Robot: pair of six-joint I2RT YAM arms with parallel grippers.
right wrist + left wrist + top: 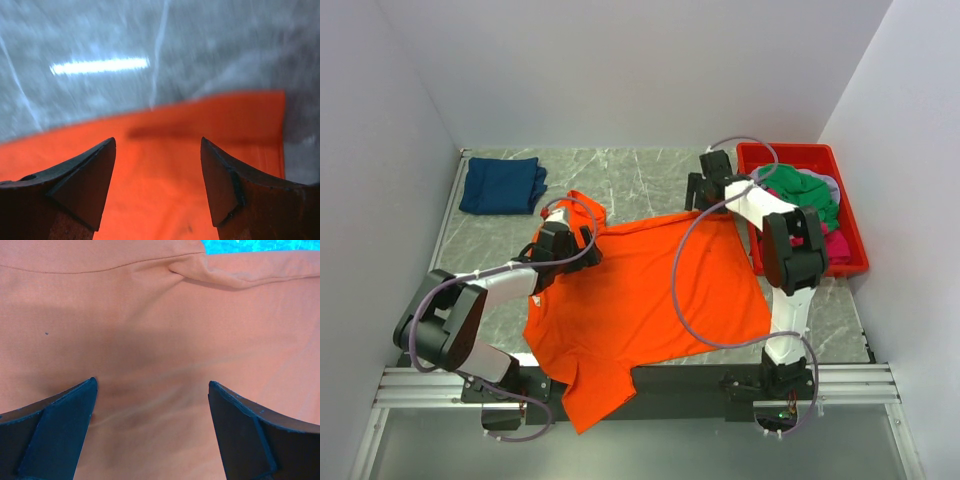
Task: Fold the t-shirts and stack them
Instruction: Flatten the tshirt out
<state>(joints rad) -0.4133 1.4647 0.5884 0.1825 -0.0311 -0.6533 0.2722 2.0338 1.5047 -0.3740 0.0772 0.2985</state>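
- An orange shirt is spread mostly flat across the middle of the table. One sleeve is bunched at its far-left corner, and its near-left part is draped over the near edge.
- A navy shirt is laid folded at the far left.
- A green shirt, a pink shirt and a grey shirt are heaped, crumpled, in the bin at the far right.

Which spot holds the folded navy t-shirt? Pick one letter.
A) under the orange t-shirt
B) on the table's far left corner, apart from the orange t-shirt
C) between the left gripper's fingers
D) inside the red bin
B: the folded navy t-shirt lies on the marble table at its far left corner, with bare tabletop between it and the orange t-shirt.
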